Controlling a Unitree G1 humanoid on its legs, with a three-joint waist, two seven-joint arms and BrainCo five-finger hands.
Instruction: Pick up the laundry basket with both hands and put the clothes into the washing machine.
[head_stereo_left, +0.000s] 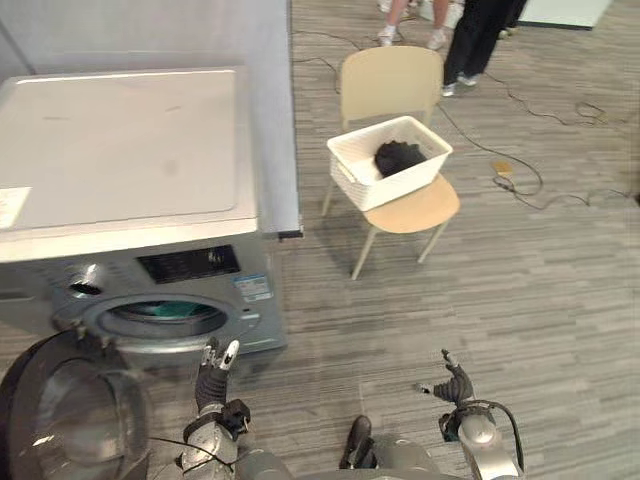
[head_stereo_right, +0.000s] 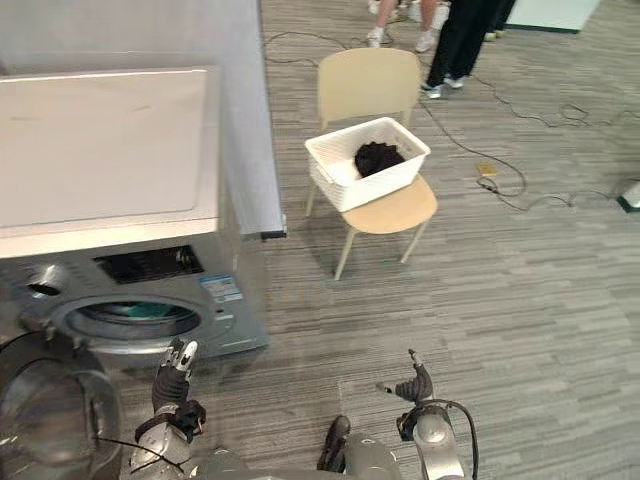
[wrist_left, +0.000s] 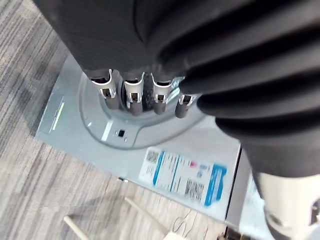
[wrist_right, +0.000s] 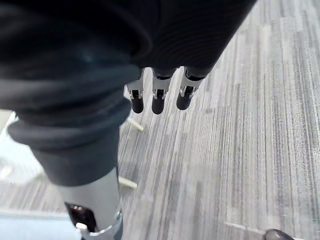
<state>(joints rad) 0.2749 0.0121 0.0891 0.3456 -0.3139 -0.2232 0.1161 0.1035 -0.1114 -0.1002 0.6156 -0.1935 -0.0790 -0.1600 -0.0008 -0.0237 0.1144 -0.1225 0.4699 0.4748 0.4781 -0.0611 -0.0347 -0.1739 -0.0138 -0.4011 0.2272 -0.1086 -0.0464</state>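
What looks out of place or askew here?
The white laundry basket sits askew on the chair, one corner seemingly overhanging the seat. The dark clothes are inside it, nothing spilled. The washing machine door hangs open.

Grey striped floor (head_stereo_left: 560, 300), washing machine (head_stereo_left: 120, 170) and beige chair (head_stereo_left: 392, 85) standing on it, white laundry basket (head_stereo_left: 400, 184) on the chair seat

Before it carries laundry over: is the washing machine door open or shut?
Open: the round door of the washing machine hangs swung aside, leaving the drum opening uncovered.
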